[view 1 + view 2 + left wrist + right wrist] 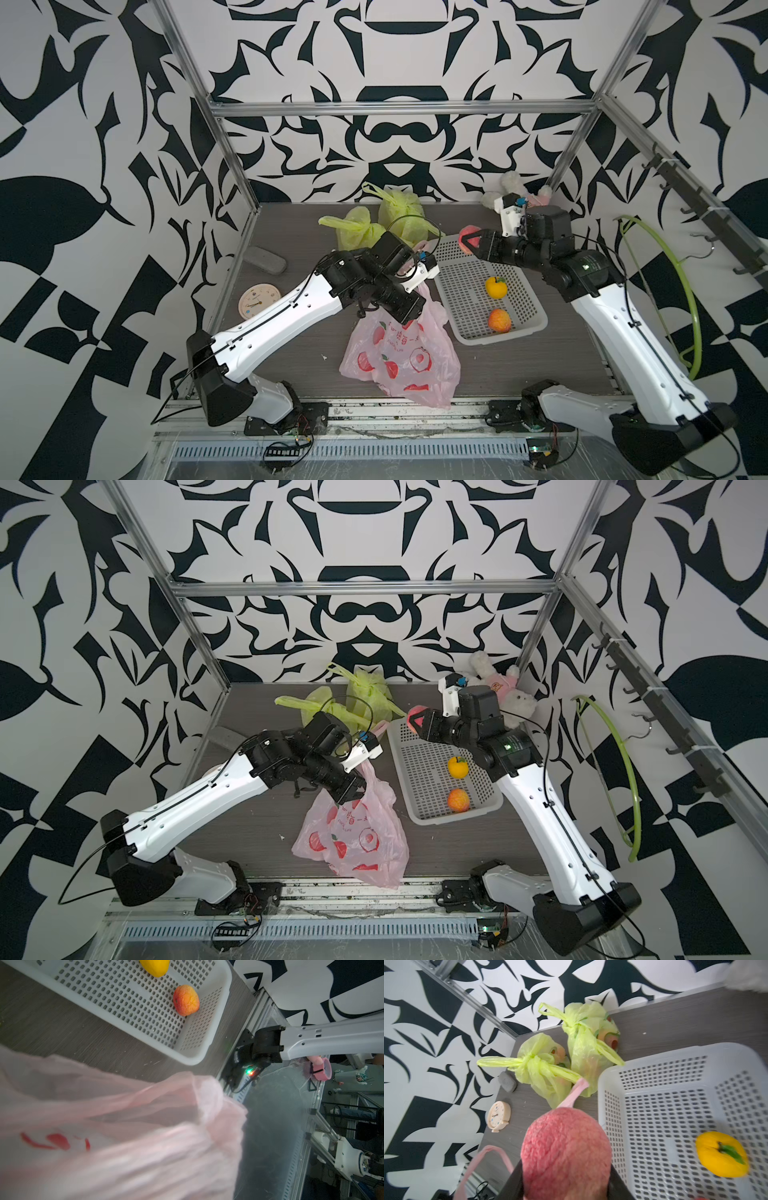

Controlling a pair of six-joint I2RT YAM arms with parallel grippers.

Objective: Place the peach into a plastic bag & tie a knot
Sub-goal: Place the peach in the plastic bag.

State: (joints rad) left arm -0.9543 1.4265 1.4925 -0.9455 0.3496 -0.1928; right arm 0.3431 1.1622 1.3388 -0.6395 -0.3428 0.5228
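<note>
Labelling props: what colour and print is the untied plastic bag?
Translucent pink bag with red peach prints and red lettering; clearest in a top view.

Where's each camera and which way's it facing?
Top views: overhead in front, looking down at the grey table; left arm, right arm show.
Left wrist: on the left arm, facing the white perforated basket across the pink plastic bag; right arm's base shows.
Right wrist: behind the right claw gripping the red peach, facing two knotted green bags.
Both wrists share the yellow bell pepper.
</note>
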